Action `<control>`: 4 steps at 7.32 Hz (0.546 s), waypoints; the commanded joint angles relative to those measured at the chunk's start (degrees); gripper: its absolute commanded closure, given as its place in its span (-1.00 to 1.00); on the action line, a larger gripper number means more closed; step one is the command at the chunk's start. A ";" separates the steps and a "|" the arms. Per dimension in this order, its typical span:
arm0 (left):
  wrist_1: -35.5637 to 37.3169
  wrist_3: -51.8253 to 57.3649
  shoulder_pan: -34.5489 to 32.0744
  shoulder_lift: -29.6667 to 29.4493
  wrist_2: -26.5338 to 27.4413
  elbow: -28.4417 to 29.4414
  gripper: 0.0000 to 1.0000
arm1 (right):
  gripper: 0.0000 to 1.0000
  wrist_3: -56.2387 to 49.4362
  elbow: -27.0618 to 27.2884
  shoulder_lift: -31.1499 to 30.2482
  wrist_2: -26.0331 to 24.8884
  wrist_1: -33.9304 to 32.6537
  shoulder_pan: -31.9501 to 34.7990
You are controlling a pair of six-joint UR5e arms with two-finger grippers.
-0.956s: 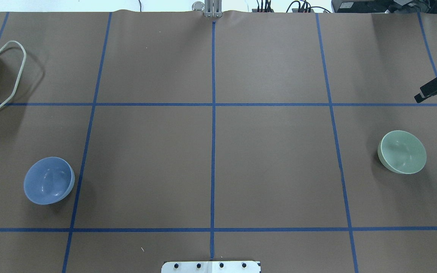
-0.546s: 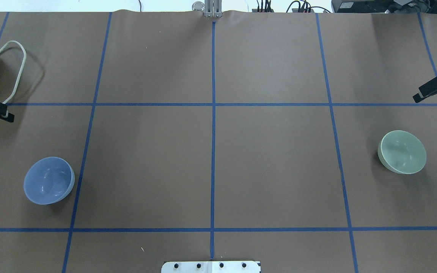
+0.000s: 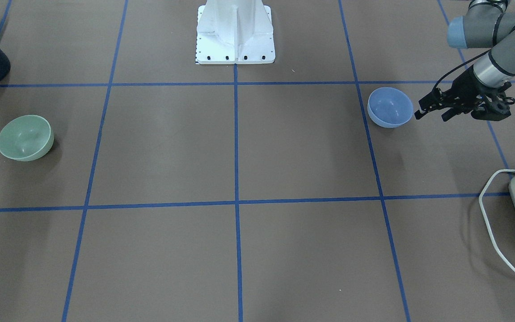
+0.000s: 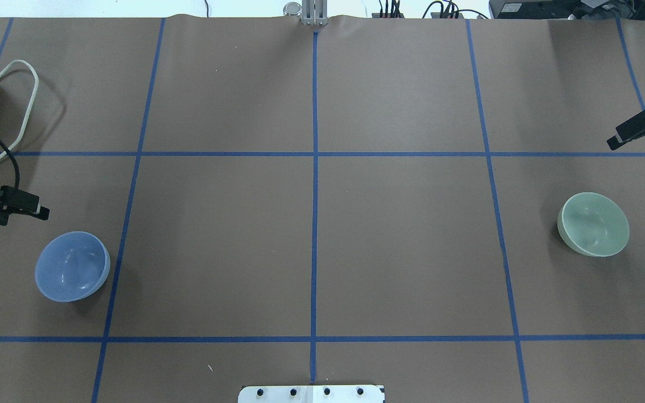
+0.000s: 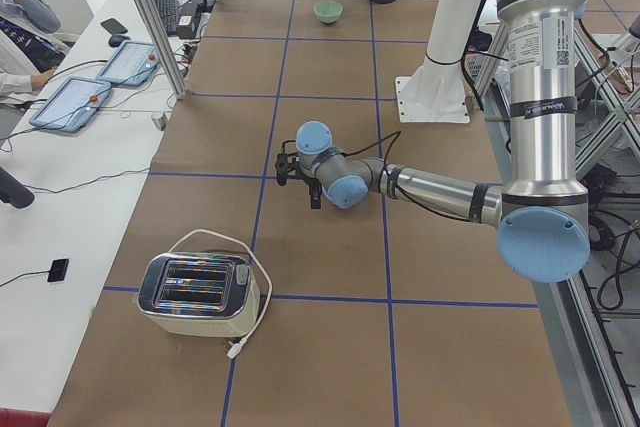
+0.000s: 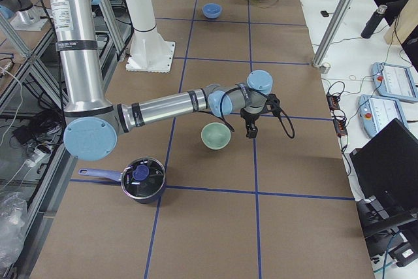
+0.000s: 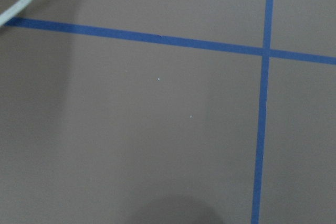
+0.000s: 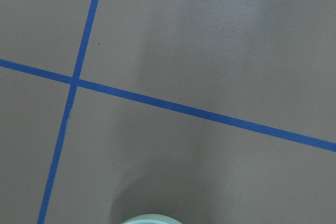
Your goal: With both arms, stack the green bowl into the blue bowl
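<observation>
The blue bowl (image 4: pixel 72 266) stands upright and empty at the near left of the table; it also shows in the front view (image 3: pixel 390 107). The green bowl (image 4: pixel 596 224) stands upright and empty at the right (image 3: pixel 25 137), (image 6: pixel 215 136). My left gripper (image 4: pixel 42 212) hovers just beyond the blue bowl, apart from it; in the front view (image 3: pixel 429 115) its two fingers stand apart and hold nothing. My right gripper (image 4: pixel 613 143) is at the right edge, beyond the green bowl and apart from it. In the right view its two fingers stand apart and hold nothing. A sliver of green rim (image 8: pixel 149 219) shows in the right wrist view.
A toaster (image 5: pixel 195 292) with a white cord (image 4: pixel 20 101) sits at the far left of the table. A dark pot (image 6: pixel 142 178) stands at the near right corner. The white pedestal base (image 3: pixel 235 31) is at the middle near edge. Blue tape lines divide the brown table cover.
My left gripper came into view from the left edge and moved nearer, towards the blue bowl. My right gripper stayed where it was. Neither bowl moved.
</observation>
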 commanded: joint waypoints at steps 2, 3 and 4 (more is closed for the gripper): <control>-2.79 -0.25 4.08 1.68 0.84 0.08 -0.86 | -1.00 0.02 0.00 -0.06 -0.09 0.00 -0.15; -2.79 -0.25 5.49 1.77 0.84 0.08 -0.75 | -1.00 0.02 0.00 -0.06 -0.09 0.00 -0.15; -2.79 -0.25 6.02 1.77 0.84 0.26 -0.67 | -1.00 0.02 0.00 0.03 -0.09 0.00 -0.24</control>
